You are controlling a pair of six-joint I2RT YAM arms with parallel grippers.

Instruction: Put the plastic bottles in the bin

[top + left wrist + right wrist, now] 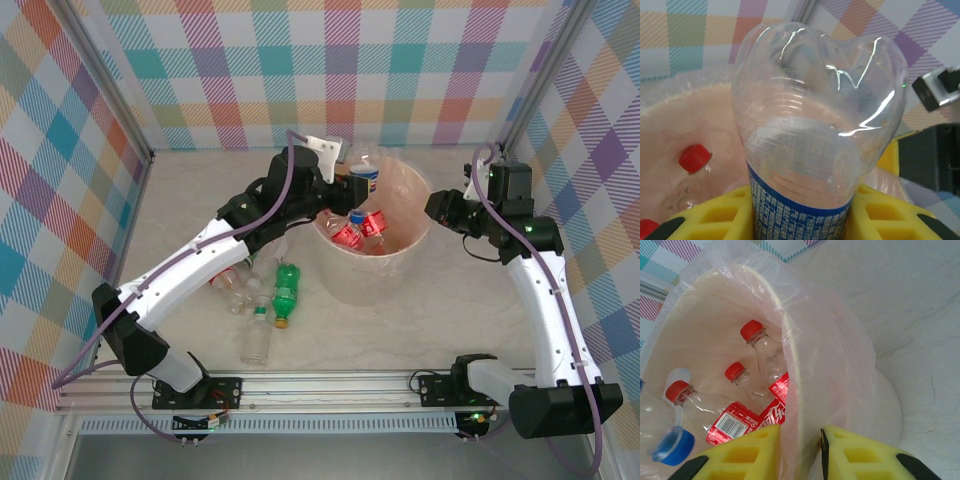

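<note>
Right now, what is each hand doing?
Left hand: closed on a clear blue-labelled bottle.
Right hand: closed on the rim of the bin.

Nothing reads fully: the blue-labelled bottle (799, 212) carries illegible fine print; a red-labelled bottle (732, 424) shows a barcode and cut-off white script.

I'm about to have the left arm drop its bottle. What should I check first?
1. Held bottle clamped in the left gripper: ok.
2. Held bottle above the bin opening, near its far rim, not over the table: ok.
3. Right gripper pinching the bin's rim and liner: ok.
4. Space left above the red-capped bottles inside: ok.
5. Right arm apart from the held bottle: ok.
6. Table cleared of bottles: not ok; the green bottle and several clear ones lie left of the bin.
</note>
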